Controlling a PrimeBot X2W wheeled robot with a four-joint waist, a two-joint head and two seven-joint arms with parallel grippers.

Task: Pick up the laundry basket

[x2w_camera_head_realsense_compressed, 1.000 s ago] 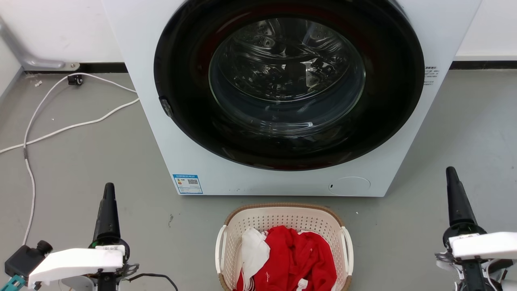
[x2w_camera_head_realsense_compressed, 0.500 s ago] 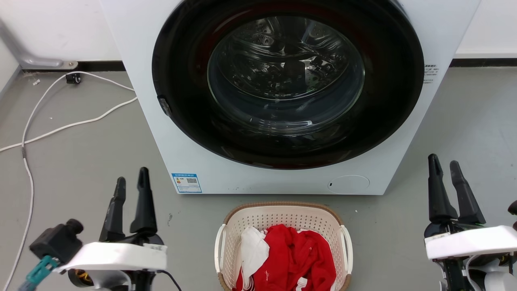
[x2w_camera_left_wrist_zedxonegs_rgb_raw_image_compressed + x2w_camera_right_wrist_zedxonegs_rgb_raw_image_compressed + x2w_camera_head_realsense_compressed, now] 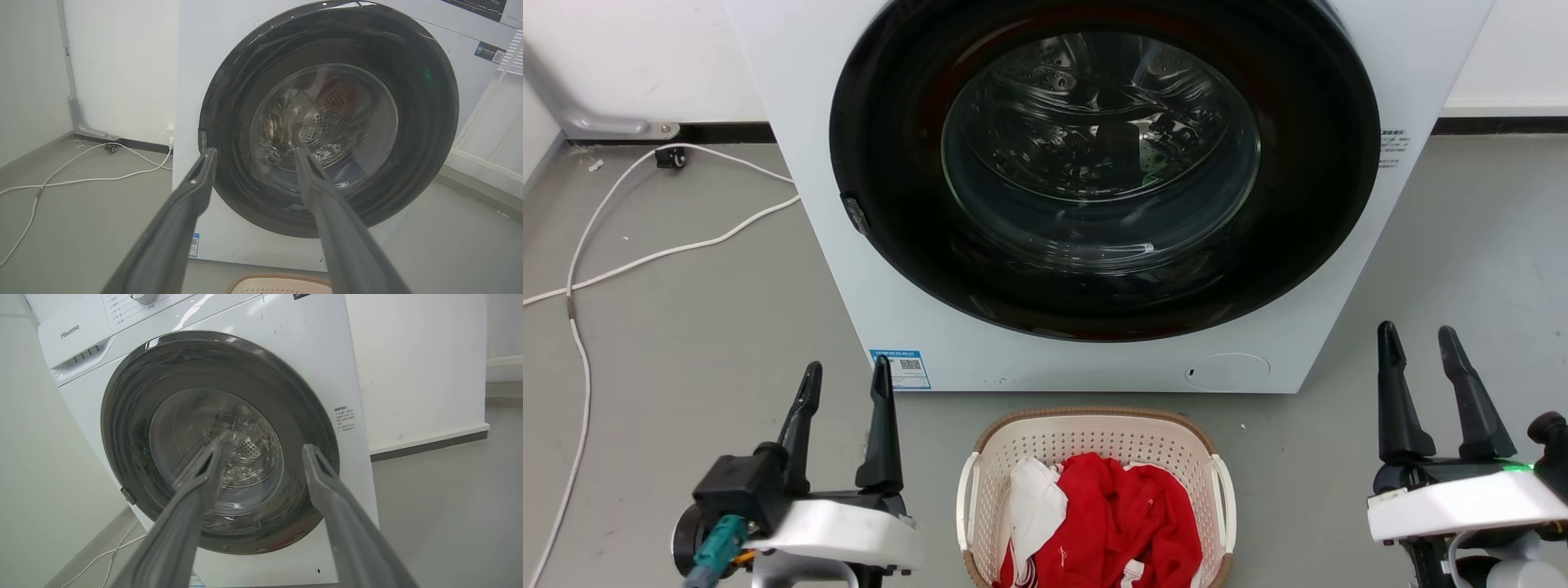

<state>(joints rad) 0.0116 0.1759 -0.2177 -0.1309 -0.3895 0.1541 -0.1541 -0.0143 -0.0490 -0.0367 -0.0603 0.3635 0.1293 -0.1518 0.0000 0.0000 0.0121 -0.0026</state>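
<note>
Below the washing machine (image 3: 1094, 196), laundry basket (image 3: 1094, 433) sits between left hand (image 3: 845, 380) and right hand (image 3: 1417, 343), both spread wide, empty.

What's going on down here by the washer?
A two-armed robot is set to lift the cream perforated plastic laundry basket with a brown rim. It sits on the grey floor in front of a white front-loading washing machine and holds red and white clothes. The robot's left tool and right tool hover open on either side, gripping nothing.
</note>
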